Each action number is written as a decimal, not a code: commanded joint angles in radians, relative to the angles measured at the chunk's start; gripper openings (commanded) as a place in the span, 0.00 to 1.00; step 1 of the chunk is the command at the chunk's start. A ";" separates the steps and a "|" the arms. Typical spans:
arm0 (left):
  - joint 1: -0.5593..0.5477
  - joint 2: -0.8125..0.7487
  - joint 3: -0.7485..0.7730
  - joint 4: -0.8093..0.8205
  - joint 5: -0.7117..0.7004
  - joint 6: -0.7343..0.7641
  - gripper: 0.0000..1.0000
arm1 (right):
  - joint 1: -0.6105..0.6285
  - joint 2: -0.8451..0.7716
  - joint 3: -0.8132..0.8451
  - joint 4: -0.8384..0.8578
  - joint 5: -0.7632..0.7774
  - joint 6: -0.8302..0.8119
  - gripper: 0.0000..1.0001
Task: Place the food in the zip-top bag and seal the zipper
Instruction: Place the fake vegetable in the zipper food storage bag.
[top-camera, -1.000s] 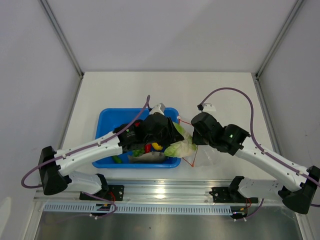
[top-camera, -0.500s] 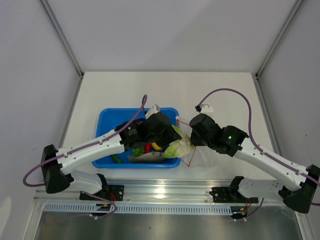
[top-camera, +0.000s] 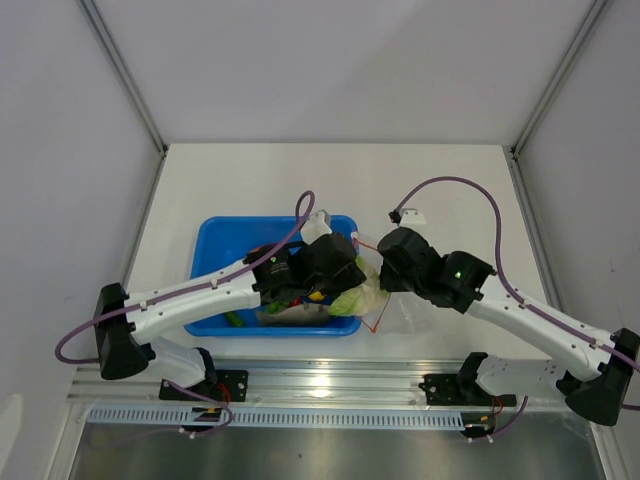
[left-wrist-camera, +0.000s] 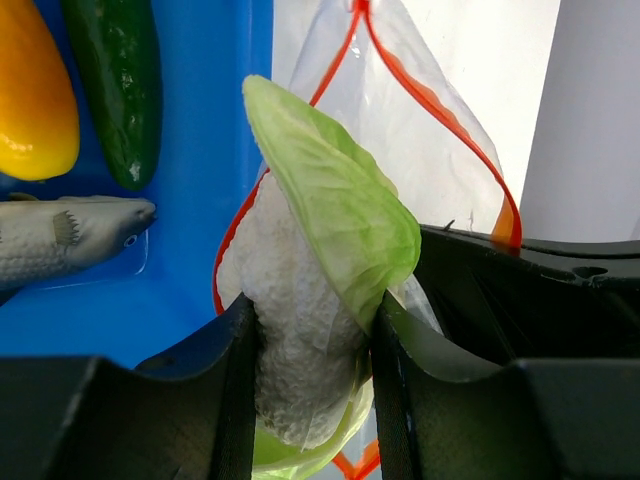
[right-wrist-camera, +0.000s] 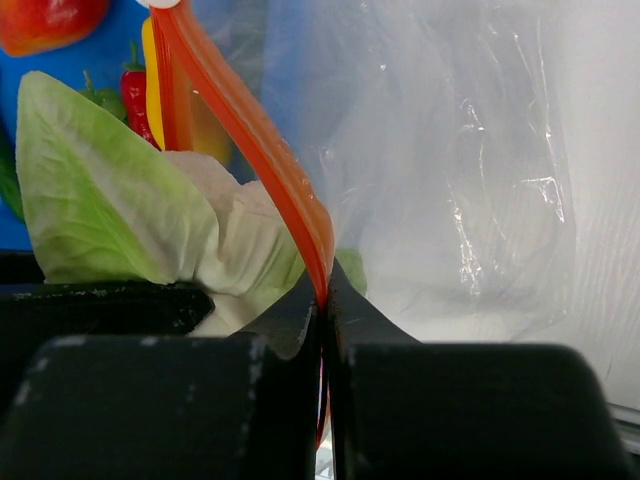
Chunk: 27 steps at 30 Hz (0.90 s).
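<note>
Two claws share one job here. The left gripper (left-wrist-camera: 312, 375) stands part open, its jaws clamped on the white body of the cauliflower (left-wrist-camera: 295, 320). The green leaf points to eleven o'clock, over the left lip of the zip-top bag (left-wrist-camera: 425, 110).

The right gripper (right-wrist-camera: 322, 300) is pinched fully together on the zipper (right-wrist-camera: 250, 130). It lifts one lip, which I judge is why the mouth gapes as a loop instead of lying flat.

The bag rests on the table at about four o'clock of the blue tray (top-camera: 212, 262).

The fish (left-wrist-camera: 60, 235), cucumber (left-wrist-camera: 115, 80) and mango (left-wrist-camera: 35, 90) lie in the tray between nine and eleven o'clock of the cauliflower, not yet bagged.
</note>
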 joint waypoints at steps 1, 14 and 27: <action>-0.013 -0.027 0.043 0.059 0.008 0.042 0.01 | 0.007 -0.009 0.004 0.041 0.004 0.002 0.00; -0.027 -0.081 -0.126 0.434 -0.014 0.205 0.00 | 0.007 -0.009 0.021 0.039 -0.004 0.007 0.00; -0.079 0.014 0.009 0.252 -0.066 0.209 0.07 | 0.008 -0.006 0.044 0.033 -0.001 0.007 0.00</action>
